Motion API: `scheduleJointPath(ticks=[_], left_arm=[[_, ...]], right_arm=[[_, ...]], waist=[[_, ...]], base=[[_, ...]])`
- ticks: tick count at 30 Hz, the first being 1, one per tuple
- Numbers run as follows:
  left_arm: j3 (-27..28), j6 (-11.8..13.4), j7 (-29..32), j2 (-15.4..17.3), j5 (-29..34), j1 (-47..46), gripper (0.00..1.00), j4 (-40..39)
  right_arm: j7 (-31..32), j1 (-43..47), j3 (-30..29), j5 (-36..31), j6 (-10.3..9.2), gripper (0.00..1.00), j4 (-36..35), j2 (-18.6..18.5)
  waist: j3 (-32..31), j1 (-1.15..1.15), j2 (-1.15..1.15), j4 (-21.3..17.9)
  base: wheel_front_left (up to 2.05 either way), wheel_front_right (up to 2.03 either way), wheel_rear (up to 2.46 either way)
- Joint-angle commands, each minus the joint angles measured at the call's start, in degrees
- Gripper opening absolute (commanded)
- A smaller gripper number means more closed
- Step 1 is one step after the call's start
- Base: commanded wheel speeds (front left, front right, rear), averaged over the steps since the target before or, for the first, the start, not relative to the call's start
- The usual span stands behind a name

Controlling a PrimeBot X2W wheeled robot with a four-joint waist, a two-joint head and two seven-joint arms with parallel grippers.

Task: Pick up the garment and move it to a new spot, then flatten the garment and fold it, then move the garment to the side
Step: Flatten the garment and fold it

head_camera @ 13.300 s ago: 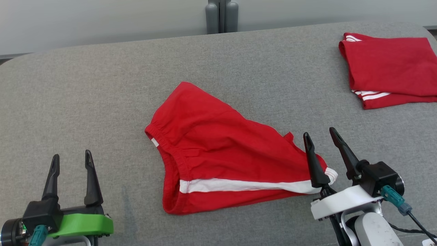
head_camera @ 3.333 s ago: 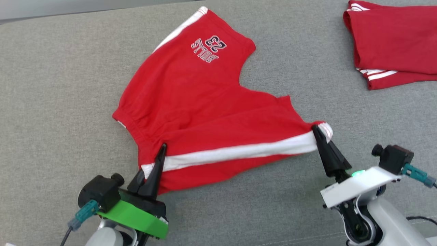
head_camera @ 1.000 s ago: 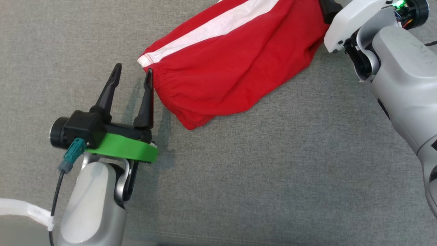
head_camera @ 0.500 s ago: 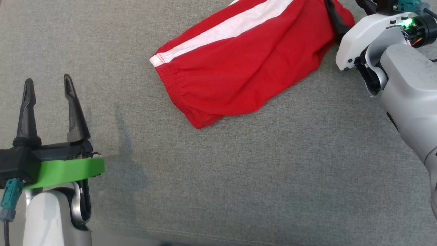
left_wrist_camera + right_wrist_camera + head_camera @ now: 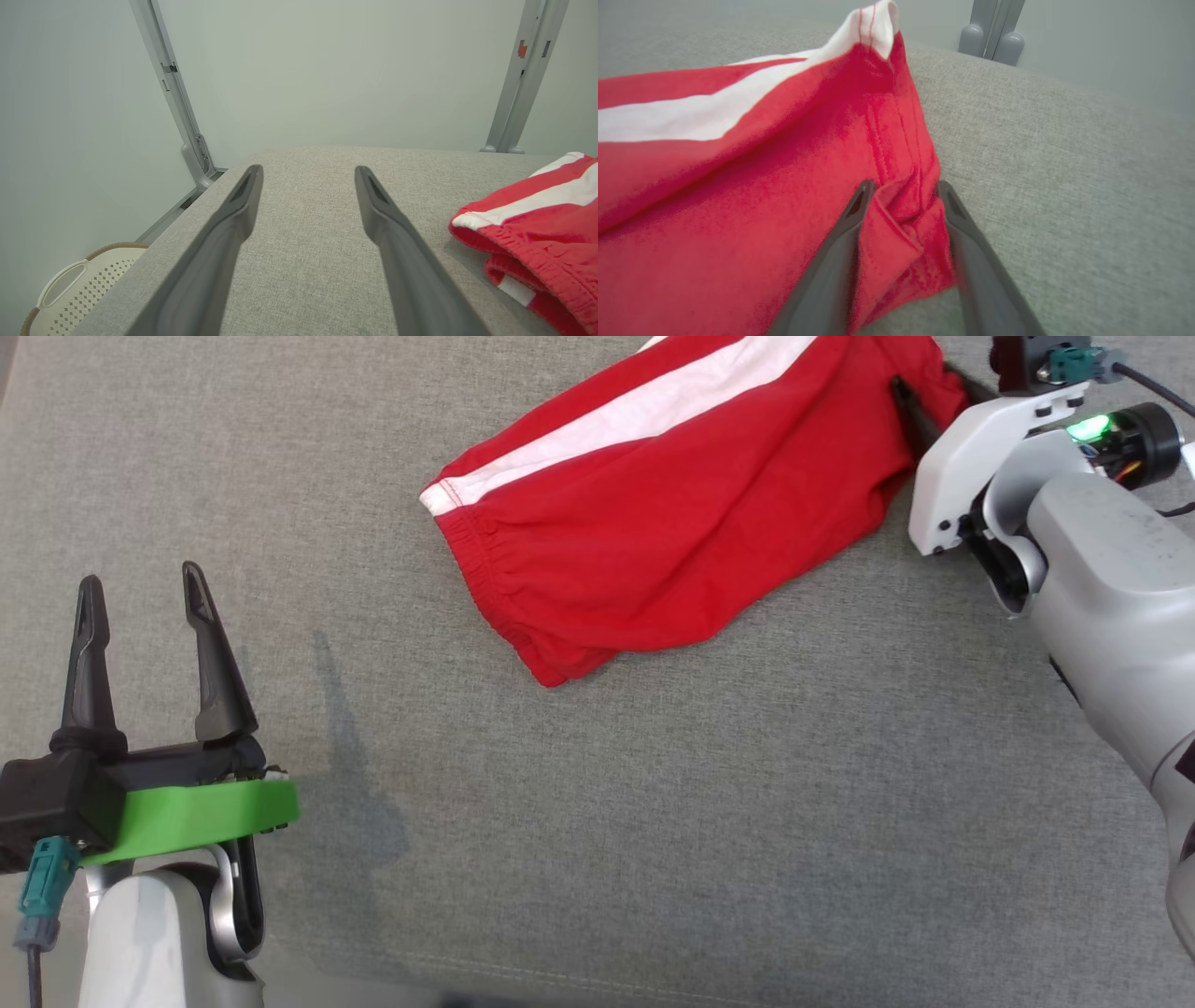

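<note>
The red shorts (image 5: 672,513) with a white side stripe lie folded in half on the grey padded table (image 5: 653,803), waistband toward the left. My left gripper (image 5: 140,588) stands open at the lower left, well clear of the cloth. Its wrist view has the shorts (image 5: 537,219) off to the right of its spread fingers (image 5: 247,196). My right gripper (image 5: 924,392) is at the garment's right end. In the right wrist view its fingertips (image 5: 866,191) are parted, with a ridge of the shorts (image 5: 738,186) lying between them.
The table's near edge (image 5: 560,980) runs along the bottom of the head view. A perforated white basket (image 5: 70,289) sits on the floor beyond the table's left corner. Grey metal posts (image 5: 177,93) (image 5: 992,28) stand against the wall behind the table.
My left gripper has let go of the waistband and pulled back to the lower left, open. The shorts, spread out earlier, now lie folded over. The right gripper stays at the right end.
</note>
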Motion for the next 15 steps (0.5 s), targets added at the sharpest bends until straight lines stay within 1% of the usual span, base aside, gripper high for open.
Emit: scheduleJointPath(ticks=[1, 6, 15], left_arm=[[0.18, 0.2, -0.17, -0.06, 0.05, 0.7, 1.0, 0.25], [0.32, -0.51, -0.16, -0.04, 1.43, 1.41, 1.0, 0.85], [1.94, -1.49, -0.16, -0.01, 4.15, 4.08, 1.0, 1.72]], right_arm=[[0.56, 1.82, 0.72, 0.63, 0.0, 0.0, -0.01, 0.35], [-1.69, 3.05, 0.76, 3.11, 0.0, 0.0, -1.67, 0.06], [-6.54, 10.92, -0.05, 8.87, -0.01, 0.0, -6.77, -3.08]], waist=[[-0.31, 0.0, 0.0, -0.42], [-2.2, 0.0, 0.0, -2.11], [-7.59, 0.0, 0.0, -6.34]], base=[[0.0, 0.0, 0.0], [0.0, 0.0, 0.0], [0.0, 0.0, 0.0]])
